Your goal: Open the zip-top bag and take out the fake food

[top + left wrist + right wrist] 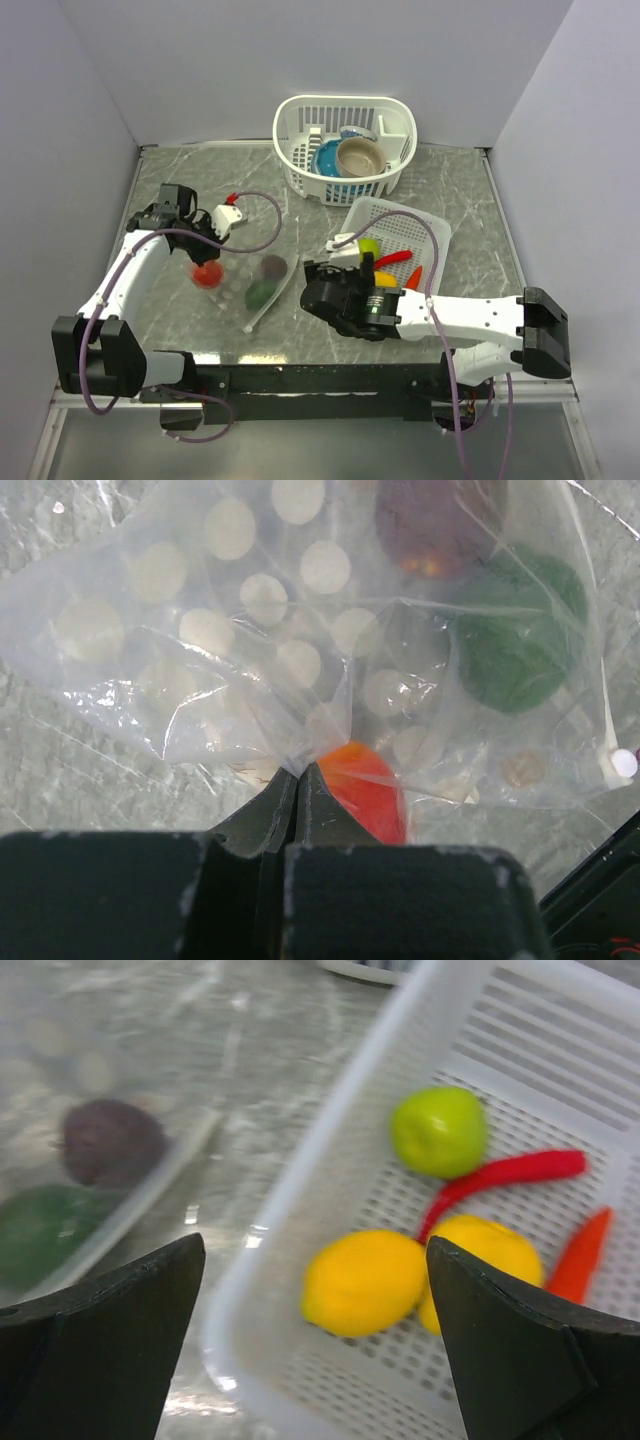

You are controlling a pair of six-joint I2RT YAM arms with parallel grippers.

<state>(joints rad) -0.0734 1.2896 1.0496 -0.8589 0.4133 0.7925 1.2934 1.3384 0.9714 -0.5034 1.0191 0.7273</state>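
Observation:
The zip-top bag point(250, 288), clear with white dots, is partly lifted off the table left of centre. Inside it show a red piece point(207, 275), a dark purple piece point(272, 265) and a dark green piece point(260, 292). My left gripper point(207, 252) is shut on a fold of the bag point(250, 630), pinching the plastic at the fingertips point(300, 770) beside the red piece point(365, 790). My right gripper point(335, 275) is open and empty point(315, 1250), over the near left rim of the flat white tray point(330, 1160), above a yellow lemon point(362, 1280).
The flat tray point(440, 235) holds a lime green fruit point(437, 1130), a red chili point(505, 1175), a second yellow piece point(480, 1255) and an orange piece point(580, 1255). A round white basket point(300, 115) at the back holds blue and tan bowls. Walls close in three sides.

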